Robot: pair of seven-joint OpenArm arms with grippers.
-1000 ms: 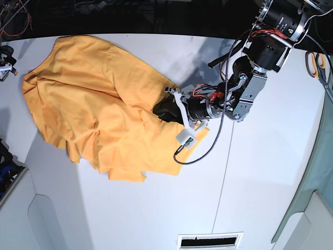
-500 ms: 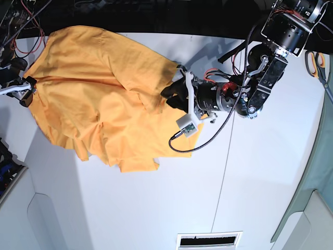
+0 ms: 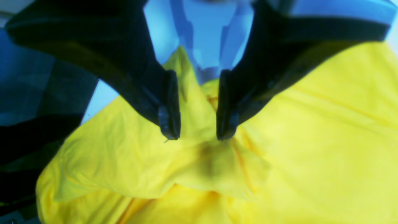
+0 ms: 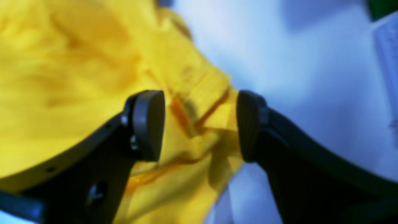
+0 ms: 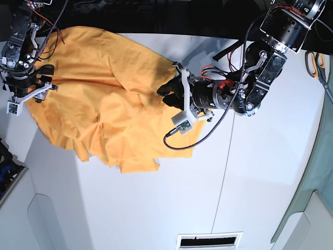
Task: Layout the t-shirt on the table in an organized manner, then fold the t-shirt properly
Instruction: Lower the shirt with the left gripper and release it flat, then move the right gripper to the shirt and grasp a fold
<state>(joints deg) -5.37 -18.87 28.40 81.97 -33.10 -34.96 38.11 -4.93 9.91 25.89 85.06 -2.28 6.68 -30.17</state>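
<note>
T-shirt (image 5: 104,104): you had it lying crumpled over the worktop's (image 5: 260,172) far left part.
Left end effector (image 3: 194,137): partly parted, above the shirt, nothing between its fingers.
Right end effector (image 4: 199,124): spread wide, straddling the shirt's edge, not clamped.

Not much extra lying around here. A pair of scissors (image 5: 316,63) with orange-yellow handles is sitting at the far right edge of the base view, with the blades pointing down toward the lower right. Just below them, a grey-green cloth (image 5: 316,161) is hanging along that same right edge, running down toward the bottom corner. Over on the left edge, some dark blue-black object (image 5: 6,169) is poking into the frame, too cropped to tell what it is. Both wrist views are showing none of these.
</note>
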